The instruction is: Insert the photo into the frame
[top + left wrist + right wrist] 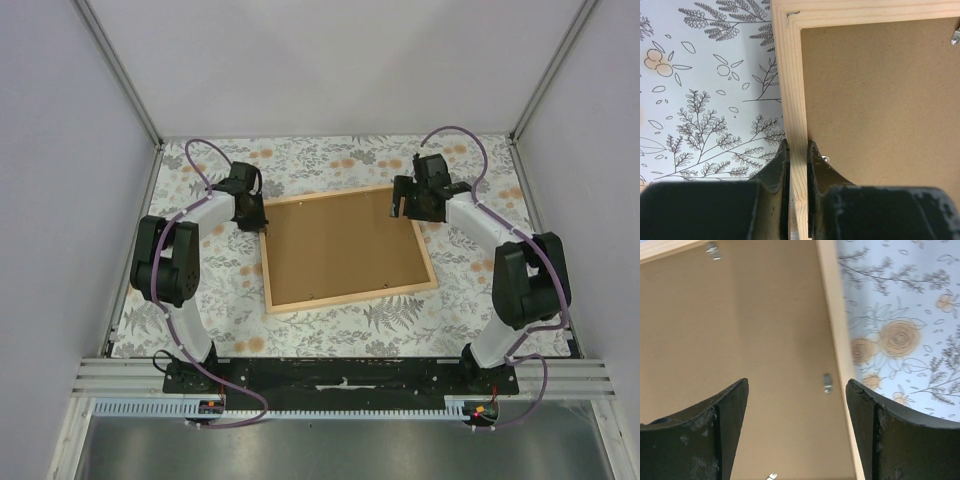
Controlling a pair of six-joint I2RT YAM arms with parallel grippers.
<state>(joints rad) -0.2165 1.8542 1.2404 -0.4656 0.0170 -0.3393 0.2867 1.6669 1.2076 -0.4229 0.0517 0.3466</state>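
On the floral worktop (330, 330) between the arms, the frame (789, 75) lies back up, long axis running left to right, brown backing board (340, 245) seated inside, the left gripper (798, 145) jaws clamping its left rail, the right gripper (797, 385) jaws wide above its right rail.

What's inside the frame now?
A brown backing board fills the frame, with small metal clips at its edge. No photo shows; anything beneath the board is covered.
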